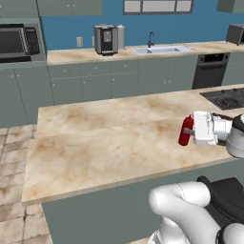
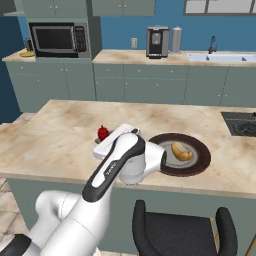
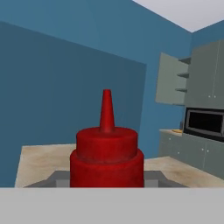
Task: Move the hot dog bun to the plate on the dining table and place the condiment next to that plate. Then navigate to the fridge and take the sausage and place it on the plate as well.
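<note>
Hand view looks straight along the gripper [image 3: 107,181] at the red condiment bottle [image 3: 107,151], whose body sits between the two dark finger tips with its pointed cap standing upright, so the gripper is clenched on the bottle rather than released. In the left base view the same bottle [image 1: 186,130] hangs upright at the front of the white hand, over the beige stone top of the dining table [image 1: 95,143]; whether its base touches the table or rides just above it cannot be told. In the right base view only the bottle's red top [image 2: 103,133] shows past the arm, to the left of the dark brown plate [image 2: 197,165], and near it but not touching. The yellow-tan hot dog bun [image 2: 181,151] already lies in the plate's grey centre, so that part looks finished. The step in hand appears to be setting the condiment beside the plate. The next move likely calls for lowering the bottle squarely until it stands on the table close to the plate's rim, then easing the fingers apart without tipping it, since a tall slim bottle could topple. The fridge and sausage come afterward.
</note>
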